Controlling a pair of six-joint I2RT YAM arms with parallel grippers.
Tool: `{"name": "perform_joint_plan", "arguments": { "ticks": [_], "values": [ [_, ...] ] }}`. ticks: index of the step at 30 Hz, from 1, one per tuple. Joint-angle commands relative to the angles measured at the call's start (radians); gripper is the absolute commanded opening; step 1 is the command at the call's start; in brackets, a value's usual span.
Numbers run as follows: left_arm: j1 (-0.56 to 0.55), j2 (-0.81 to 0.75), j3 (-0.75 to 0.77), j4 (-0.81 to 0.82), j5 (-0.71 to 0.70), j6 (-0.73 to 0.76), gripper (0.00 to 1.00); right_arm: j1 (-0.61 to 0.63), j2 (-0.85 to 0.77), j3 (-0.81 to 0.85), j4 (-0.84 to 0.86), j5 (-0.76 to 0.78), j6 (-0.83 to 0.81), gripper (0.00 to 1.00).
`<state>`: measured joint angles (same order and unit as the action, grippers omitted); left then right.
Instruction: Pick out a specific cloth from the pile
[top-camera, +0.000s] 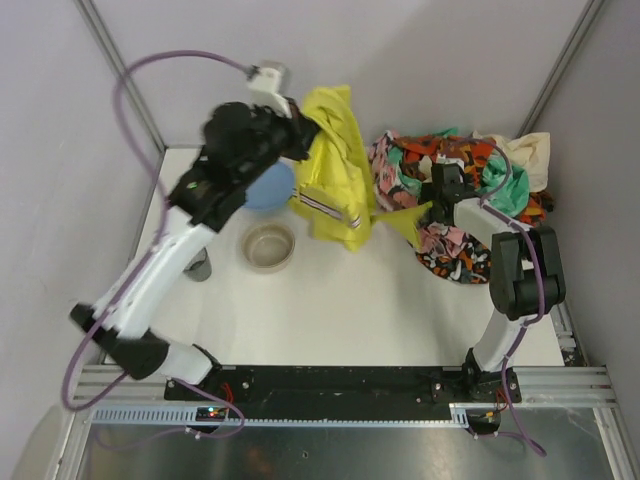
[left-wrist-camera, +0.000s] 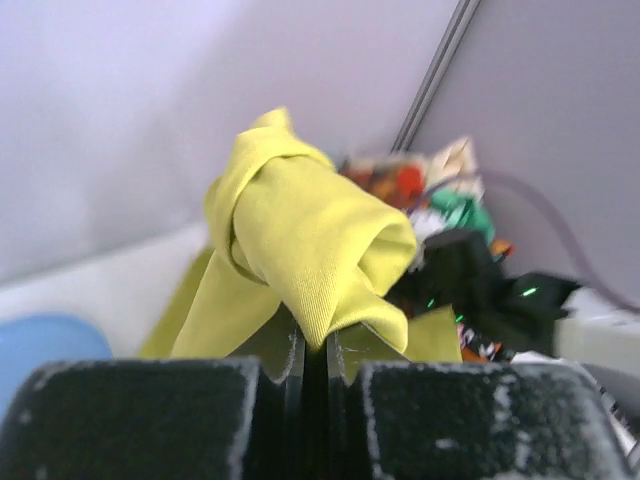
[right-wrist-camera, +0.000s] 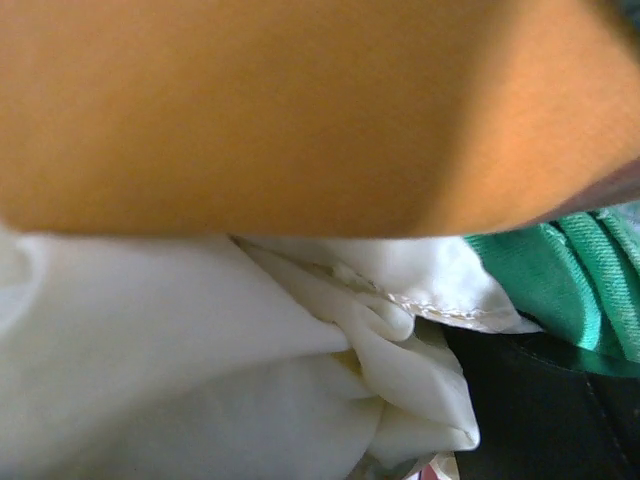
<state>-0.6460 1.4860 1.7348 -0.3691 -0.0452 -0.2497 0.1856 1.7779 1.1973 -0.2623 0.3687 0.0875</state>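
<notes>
The yellow-green cloth (top-camera: 335, 150) hangs from my raised left gripper (top-camera: 298, 130) at the back of the table, its striped band (top-camera: 325, 207) low on the hanging part. In the left wrist view the jaws stand together, pinching a fold of the cloth (left-wrist-camera: 300, 230) at my left gripper (left-wrist-camera: 323, 350). One yellow corner (top-camera: 405, 220) stretches right to the pile (top-camera: 460, 190). My right gripper (top-camera: 440, 188) is down in the pile; its fingers are hidden. The right wrist view shows only blurred orange fabric (right-wrist-camera: 300, 110), cream cloth (right-wrist-camera: 200, 350), mint-green cloth (right-wrist-camera: 560, 280) and a black patch.
A blue plate (top-camera: 268, 187) lies under the left arm, partly behind the hanging cloth. A beige bowl (top-camera: 268, 246) stands in front of it, and a small dark object (top-camera: 198, 266) lies at the left edge. Grey walls close in the back and sides.
</notes>
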Motion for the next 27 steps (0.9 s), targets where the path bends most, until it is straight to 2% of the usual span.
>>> {"name": "perform_joint_plan", "arguments": {
  "ticks": [1,9,18,22,27],
  "values": [
    [0.006,-0.164,0.138,0.089,0.047,0.067,0.01,-0.052,0.023,0.019,0.011,0.042,0.038,0.84],
    [0.003,-0.229,0.228,0.049,0.154,0.052,0.01,-0.088,0.054,0.019,0.014,-0.017,0.055,0.84],
    [-0.010,-0.181,0.266,0.021,0.313,-0.004,0.01,-0.087,0.033,0.019,0.010,-0.104,0.043,0.84],
    [-0.022,-0.175,0.226,0.019,0.377,-0.040,0.01,-0.069,-0.004,0.020,0.008,-0.145,0.018,0.84],
    [-0.032,-0.192,0.110,0.025,0.324,-0.068,0.01,-0.021,-0.105,0.018,-0.011,-0.155,0.010,0.85]
  ]
}}
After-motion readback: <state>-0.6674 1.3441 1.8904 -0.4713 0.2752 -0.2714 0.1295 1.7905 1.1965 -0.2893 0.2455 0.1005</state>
